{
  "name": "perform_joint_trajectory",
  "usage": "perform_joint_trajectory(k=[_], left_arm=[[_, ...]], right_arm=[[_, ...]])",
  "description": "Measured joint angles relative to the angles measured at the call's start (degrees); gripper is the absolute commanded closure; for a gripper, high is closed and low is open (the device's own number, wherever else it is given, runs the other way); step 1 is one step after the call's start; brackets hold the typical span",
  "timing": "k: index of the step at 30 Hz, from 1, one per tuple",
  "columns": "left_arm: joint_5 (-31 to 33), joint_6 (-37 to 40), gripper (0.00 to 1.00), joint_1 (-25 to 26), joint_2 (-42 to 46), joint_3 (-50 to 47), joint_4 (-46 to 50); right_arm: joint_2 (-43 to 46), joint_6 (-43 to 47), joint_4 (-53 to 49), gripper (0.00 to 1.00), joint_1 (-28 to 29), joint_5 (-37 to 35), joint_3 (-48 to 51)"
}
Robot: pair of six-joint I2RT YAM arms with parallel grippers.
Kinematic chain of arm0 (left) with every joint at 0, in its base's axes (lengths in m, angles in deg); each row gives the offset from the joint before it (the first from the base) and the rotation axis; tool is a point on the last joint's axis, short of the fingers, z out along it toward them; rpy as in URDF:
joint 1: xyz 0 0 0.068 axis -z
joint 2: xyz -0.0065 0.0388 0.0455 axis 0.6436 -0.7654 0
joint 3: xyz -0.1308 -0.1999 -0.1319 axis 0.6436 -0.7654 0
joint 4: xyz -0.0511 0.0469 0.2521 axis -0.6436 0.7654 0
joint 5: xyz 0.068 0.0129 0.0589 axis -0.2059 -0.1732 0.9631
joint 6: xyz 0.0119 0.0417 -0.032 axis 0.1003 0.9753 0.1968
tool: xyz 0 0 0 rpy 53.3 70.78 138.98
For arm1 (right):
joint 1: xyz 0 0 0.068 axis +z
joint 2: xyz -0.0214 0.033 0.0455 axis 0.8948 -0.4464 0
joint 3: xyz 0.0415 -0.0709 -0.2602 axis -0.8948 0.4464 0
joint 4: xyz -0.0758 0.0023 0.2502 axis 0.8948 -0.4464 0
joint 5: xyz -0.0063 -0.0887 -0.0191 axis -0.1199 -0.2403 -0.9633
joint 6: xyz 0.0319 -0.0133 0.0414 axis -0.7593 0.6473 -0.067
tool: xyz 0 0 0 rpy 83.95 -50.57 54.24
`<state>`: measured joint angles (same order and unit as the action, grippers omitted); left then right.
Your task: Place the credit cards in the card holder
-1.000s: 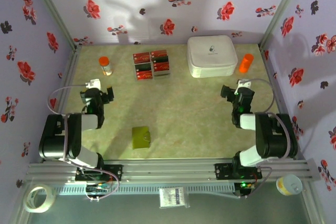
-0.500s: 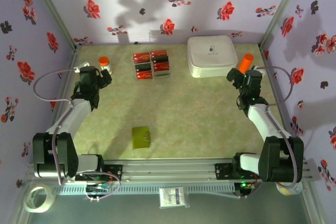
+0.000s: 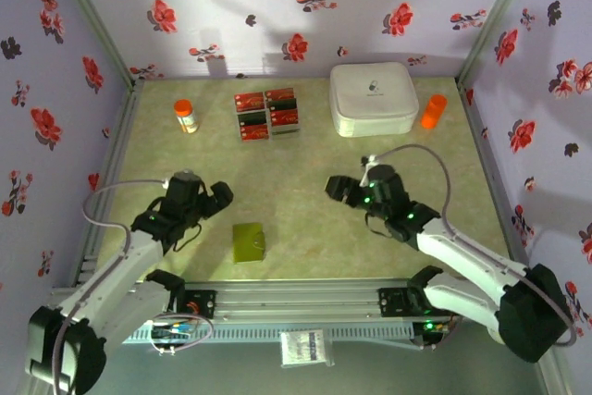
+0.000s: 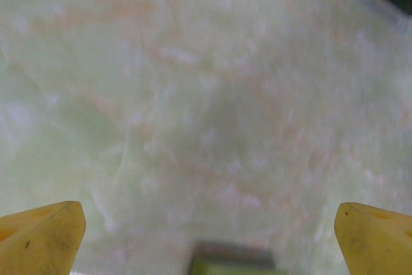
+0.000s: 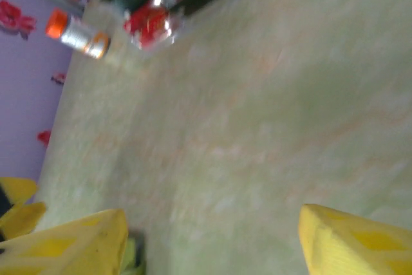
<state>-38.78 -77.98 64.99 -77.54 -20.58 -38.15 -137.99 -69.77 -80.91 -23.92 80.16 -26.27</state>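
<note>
top: card holder point(image 3: 249, 240) on worktop point(image 3: 305, 164), near left end effector point(image 3: 215, 199), farther from right end effector point(image 3: 339, 189); credit cards point(image 3: 267, 113) at far side | left wrist: left end effector wide open, empty; card holder edge just beneath | right wrist: right end effector parted, empty; credit cards well ahead

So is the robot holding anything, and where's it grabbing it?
Nothing is held. The left gripper and the right gripper are both open over the table; the credit cards and the card holder lie untouched.
</note>
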Motion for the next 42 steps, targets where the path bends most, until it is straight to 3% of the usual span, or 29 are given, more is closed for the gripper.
perform_joint_trajectory(k=[7, 14, 22, 42], left_arm=[[-0.87, -1.68, 0.0, 3.39, -0.83, -1.53, 1.05], [-0.87, -1.66, 0.0, 4.92, -4.7, -1.53, 0.11], [-0.81, -0.96, 0.0, 5.62, -5.14, -0.9, -0.02], [-0.68, 0.35, 0.0, 5.84, -3.67, -0.83, 0.02]], right_arm=[[-11.89, -10.43, 2.49, 0.41, 21.55, -10.08, -0.83], [-29.64, -17.51, 7.26, 0.51, 32.94, -14.19, -9.46], [-39.43, -23.1, 13.07, 0.6, 37.46, -14.73, -15.19], [-41.59, -31.34, 14.36, 0.66, 39.74, -15.34, -15.26]])
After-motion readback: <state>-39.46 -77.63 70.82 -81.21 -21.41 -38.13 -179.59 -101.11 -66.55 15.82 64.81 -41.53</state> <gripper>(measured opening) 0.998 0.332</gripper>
